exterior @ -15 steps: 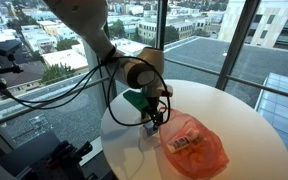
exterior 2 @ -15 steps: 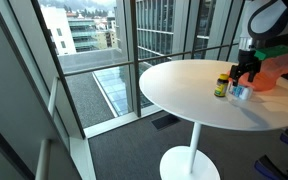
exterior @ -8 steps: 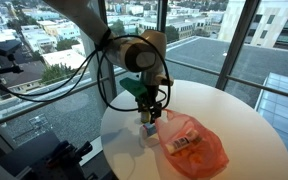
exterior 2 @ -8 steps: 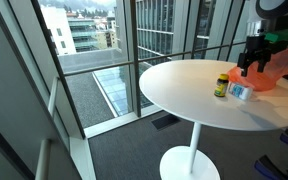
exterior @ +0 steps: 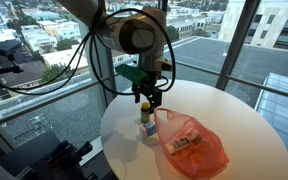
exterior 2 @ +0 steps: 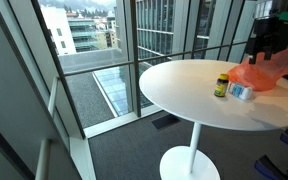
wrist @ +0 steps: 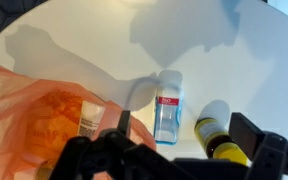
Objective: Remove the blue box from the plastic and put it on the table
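Tabletop (exterior: 246, 122): blue box (wrist: 168, 118) between plastic (wrist: 32, 112), bottle (wrist: 217, 132); tool (exterior: 149, 103) above.

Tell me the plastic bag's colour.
Translucent orange; the plastic bag shows best in the wrist view.

I work in what looks like a high-rise office lounge, where floor-to-ceiling windows (exterior 2: 92, 50) look down on city rooftops (exterior: 42, 36), grey carpet (exterior 2: 119, 152) covers the floor, and a round white pedestal tabletop (exterior 2: 184, 92) stands by the glass.
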`<state>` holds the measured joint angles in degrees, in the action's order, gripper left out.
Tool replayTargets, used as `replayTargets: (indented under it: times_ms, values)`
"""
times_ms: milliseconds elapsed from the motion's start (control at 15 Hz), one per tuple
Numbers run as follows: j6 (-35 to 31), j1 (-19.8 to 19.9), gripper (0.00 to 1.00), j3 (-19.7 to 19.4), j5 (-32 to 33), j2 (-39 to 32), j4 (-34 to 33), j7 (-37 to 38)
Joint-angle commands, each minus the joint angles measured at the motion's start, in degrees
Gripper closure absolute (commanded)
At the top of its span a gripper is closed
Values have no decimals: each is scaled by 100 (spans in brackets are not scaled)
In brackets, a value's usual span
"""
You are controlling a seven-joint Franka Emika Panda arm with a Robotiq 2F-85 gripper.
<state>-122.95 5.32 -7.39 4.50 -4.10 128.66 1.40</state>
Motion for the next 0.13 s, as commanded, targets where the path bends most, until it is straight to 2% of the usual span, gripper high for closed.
replayTargets:
  times_ms: [0,67]
  values:
    - [13,36,0,36,2,-8,-7,1]
    - [13,35,0,36,2,-22,-4,1]
